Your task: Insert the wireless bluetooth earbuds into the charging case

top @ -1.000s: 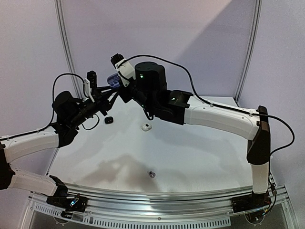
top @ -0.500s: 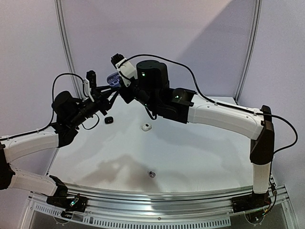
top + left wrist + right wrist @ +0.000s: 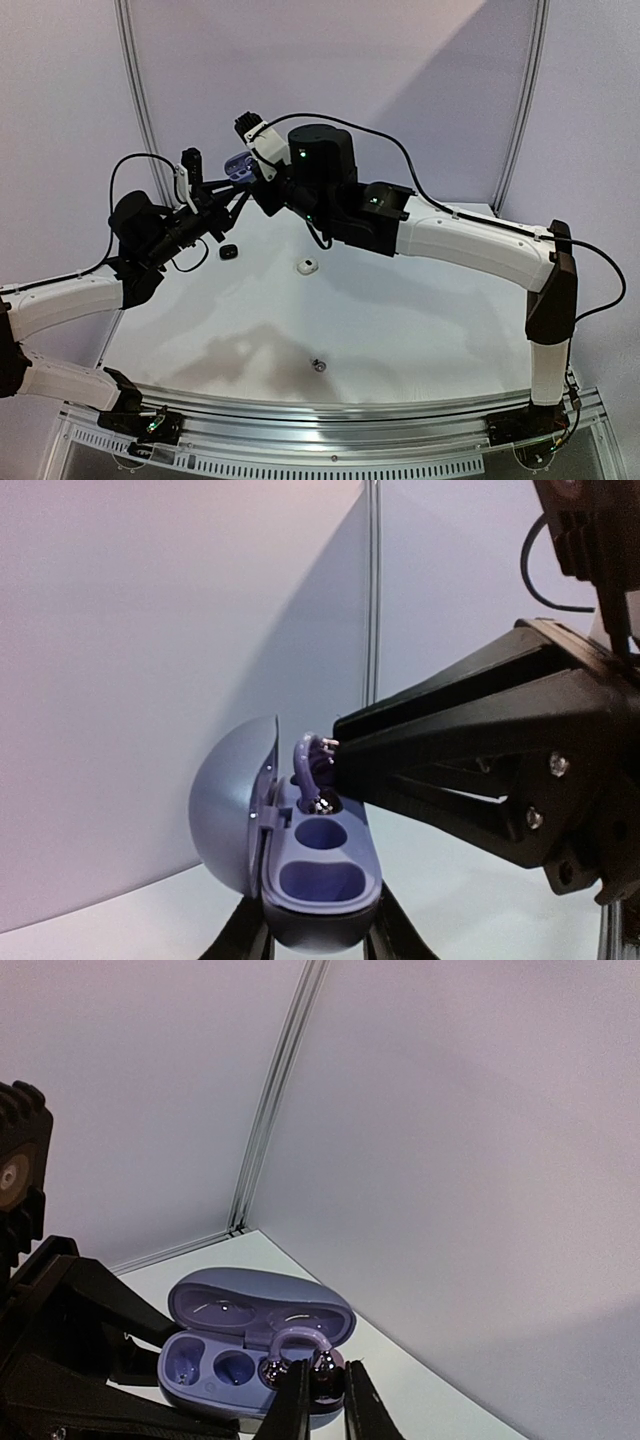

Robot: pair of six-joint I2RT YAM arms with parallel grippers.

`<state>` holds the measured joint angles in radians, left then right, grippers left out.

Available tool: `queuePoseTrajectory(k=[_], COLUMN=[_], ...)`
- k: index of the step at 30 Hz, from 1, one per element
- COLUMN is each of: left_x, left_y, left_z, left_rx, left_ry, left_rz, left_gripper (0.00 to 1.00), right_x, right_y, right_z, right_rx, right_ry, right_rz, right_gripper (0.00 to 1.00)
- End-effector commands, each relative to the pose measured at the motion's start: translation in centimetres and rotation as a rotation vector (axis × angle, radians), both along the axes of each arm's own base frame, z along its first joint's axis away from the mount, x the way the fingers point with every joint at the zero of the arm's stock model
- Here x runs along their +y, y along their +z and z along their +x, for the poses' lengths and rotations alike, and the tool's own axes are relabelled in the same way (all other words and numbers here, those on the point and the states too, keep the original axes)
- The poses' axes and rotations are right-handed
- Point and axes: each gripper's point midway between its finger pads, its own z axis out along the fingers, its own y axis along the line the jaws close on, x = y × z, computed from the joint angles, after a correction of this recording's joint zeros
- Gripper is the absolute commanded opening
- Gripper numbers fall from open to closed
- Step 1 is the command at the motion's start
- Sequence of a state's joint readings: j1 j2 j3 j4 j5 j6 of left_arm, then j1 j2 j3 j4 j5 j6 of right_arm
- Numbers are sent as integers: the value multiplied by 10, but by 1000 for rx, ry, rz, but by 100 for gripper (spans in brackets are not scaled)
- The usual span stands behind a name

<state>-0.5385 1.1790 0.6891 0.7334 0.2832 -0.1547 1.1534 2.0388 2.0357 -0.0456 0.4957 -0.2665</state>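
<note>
A purple charging case (image 3: 237, 168) hangs in the air at the back left with its lid open, and my left gripper (image 3: 318, 946) is shut on its lower body (image 3: 318, 880). A purple clip-shaped earbud (image 3: 297, 1344) with shiny ends sits over the case's right-hand wells (image 3: 235, 1360). My right gripper (image 3: 320, 1400) is shut on one shiny end of it. In the left wrist view the earbud (image 3: 308, 765) touches the far well, while the two nearer wells hold nothing. My right gripper's fingers (image 3: 470, 750) reach in from the right.
On the white table (image 3: 400, 320) lie a small black item (image 3: 228, 250) at the back left, a small white one (image 3: 306, 266) beside it and a tiny silvery earbud (image 3: 318, 365) near the front. Grey walls close off the back.
My right arm has shifted slightly to the right with the earbud. The left arm and the case have stayed still.
</note>
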Motion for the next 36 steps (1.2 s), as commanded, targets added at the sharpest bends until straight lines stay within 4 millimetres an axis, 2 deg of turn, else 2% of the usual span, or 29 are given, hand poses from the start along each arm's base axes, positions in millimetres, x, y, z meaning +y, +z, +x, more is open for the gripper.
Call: queuePoseTrajectory(k=[1, 6, 19, 22, 31, 33, 36], left_x=[2, 1, 4, 4, 3, 3, 4], left_y=[29, 30, 31, 30, 29, 29, 26], left_z=[-13, -16, -15, -14, -14, -14, -12], left_rx=[-95, -107, -122, -121, -118, -116, -107], left_ry=[-28, -41, -19, -18, -20, -20, -15], left_rz=[-47, -42, -39, -38, -34, -33, -24], left_gripper=[0, 0, 0, 0, 0, 0, 0], right_x=[-1, 2, -2, -4, -5, -7, -13], right_y=[-11, -26, -43, -40, -33, -28, -10], right_z=[-1, 5, 4, 3, 1, 0, -4], right_rx=[22, 38, 91, 101, 99, 97, 89], right_ry=[19, 17, 32, 32, 40, 42, 49], right_rz=[-69, -111, -153, -143, -126, -119, -79], right_gripper=[9, 9, 12, 16, 18, 18, 19])
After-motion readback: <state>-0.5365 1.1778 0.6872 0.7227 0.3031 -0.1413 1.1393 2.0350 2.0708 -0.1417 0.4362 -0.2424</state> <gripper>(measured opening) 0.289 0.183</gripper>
